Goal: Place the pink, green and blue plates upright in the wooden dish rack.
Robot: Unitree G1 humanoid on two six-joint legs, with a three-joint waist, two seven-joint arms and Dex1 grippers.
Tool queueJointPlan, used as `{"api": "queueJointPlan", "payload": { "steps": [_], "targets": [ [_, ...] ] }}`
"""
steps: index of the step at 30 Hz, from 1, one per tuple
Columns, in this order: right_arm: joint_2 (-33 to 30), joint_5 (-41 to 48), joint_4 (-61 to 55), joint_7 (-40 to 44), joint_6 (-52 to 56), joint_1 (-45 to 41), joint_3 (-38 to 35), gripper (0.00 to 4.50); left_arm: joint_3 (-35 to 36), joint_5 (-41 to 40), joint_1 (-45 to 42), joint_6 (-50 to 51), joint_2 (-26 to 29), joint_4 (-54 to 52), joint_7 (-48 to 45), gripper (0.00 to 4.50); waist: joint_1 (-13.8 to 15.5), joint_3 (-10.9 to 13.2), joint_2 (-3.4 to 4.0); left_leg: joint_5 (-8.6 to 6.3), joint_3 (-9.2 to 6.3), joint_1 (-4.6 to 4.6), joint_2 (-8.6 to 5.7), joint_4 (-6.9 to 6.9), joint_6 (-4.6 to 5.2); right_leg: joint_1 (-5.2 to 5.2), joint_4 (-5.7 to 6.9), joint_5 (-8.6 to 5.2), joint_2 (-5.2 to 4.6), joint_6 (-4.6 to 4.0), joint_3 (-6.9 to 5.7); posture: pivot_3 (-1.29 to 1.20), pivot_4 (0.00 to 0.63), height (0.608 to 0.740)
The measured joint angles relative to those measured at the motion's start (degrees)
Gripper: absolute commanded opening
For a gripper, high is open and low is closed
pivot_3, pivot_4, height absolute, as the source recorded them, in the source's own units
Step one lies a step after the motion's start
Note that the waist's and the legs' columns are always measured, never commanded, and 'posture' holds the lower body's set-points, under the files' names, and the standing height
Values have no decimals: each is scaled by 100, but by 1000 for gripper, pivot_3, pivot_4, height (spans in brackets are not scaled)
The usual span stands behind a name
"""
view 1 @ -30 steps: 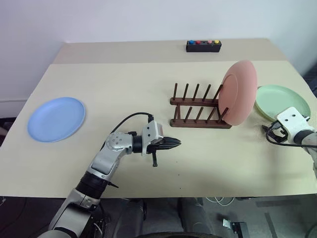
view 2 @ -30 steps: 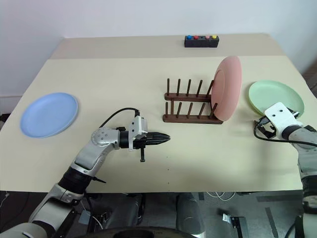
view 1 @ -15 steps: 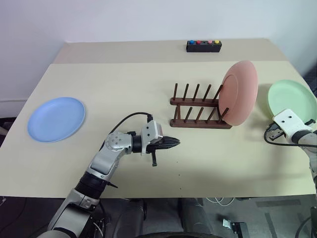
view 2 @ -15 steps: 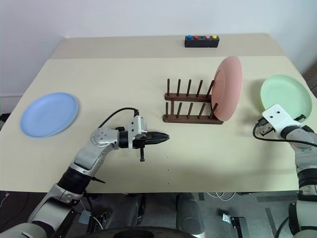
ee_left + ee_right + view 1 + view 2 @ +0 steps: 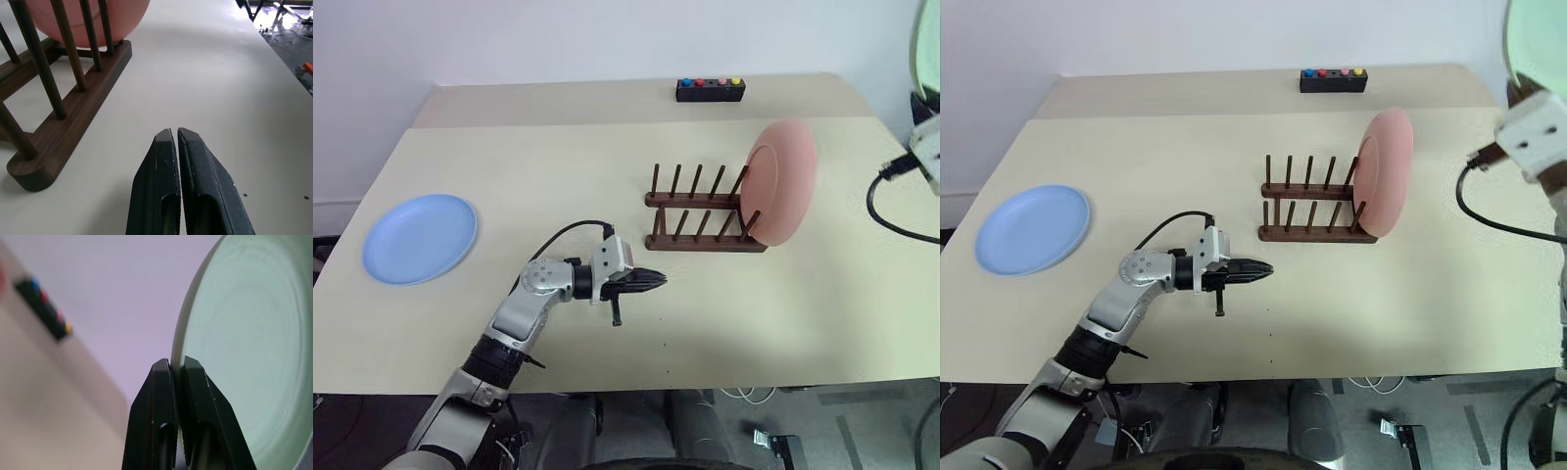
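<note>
One of the three plates is judged to be racked already: the pink plate is seen standing on edge in the end slot of the wooden dish rack, at the rack's 3 o'clock end, its face turned along the line of the rails and leaning slightly away from the empty pegs. The green plate is held clear of the table, high at about 2 o'clock from the rack, and its rim is pinched between the jaws of the right gripper, which are pressed against the edge from both sides. In the right wrist view the plate is shown with its face broadly in view, so it is carried roughly upright rather than flat; its exact tilt against the rack's slots cannot be told. The blue plate is left lying flat on the table, face up, well apart from the rack at about 9 o'clock. The left gripper is held low over the table near the rack's 7 o'clock corner, pointing toward 3 o'clock, with its jaws pressed together on nothing. Four pairs of pegs are seen free on the 9 o'clock side of the pink plate. The rack's long axis is laid from 9 to 3 o'clock across the table. By this reckoning one plate is done, one is in hand and not yet slotted, and one is untouched. A small black box with coloured buttons is seen at 12 o'clock, near the table's far edge.
</note>
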Motion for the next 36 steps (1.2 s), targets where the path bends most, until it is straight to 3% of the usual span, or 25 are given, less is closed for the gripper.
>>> {"api": "queueJointPlan", "payload": {
  "steps": [3, 10, 16, 27, 36],
  "targets": [
    [281, 833, -805, 456, 404, -409, 215, 38, 27, 1, -62, -109, -38, 103, -49, 114, -11, 0, -1, 0, -3, 0, 1, -3, 0, 0, 0, 0, 0, 0, -2, 0, 150, 740],
    [958, 3797, -2547, 1279, 2358, -490, 667, 38, 41, 24, 225, -243, -50, 134, -15, 114, 33, 2, -4, -1, -13, -8, 1, 1, 2, -3, 0, 1, -2, -1, -6, 0, 150, 740],
    [1193, 5120, -3043, 1371, 3350, -146, 681, 38, 43, 24, 226, -255, -35, 118, 53, 114, 137, 2, -5, -1, -12, -7, 1, 5, 2, -2, 0, 1, -1, -2, -6, 0, 150, 740],
    [2009, 5895, -2630, 963, 3963, 326, 588, 38, 43, 23, 237, -191, 24, -70, 87, 114, 134, 2, -4, -1, -10, -8, 1, 1, 2, -6, 1, 1, 0, -2, -6, 0, 150, 740],
    [2113, 5753, -2271, 943, 3928, 572, 550, 38, 43, 22, 237, -107, 27, -98, 121, 114, 123, 2, -4, -1, -10, -7, 1, 1, 2, -6, 1, 1, 1, -2, -7, 0, 150, 740]
  ]
}}
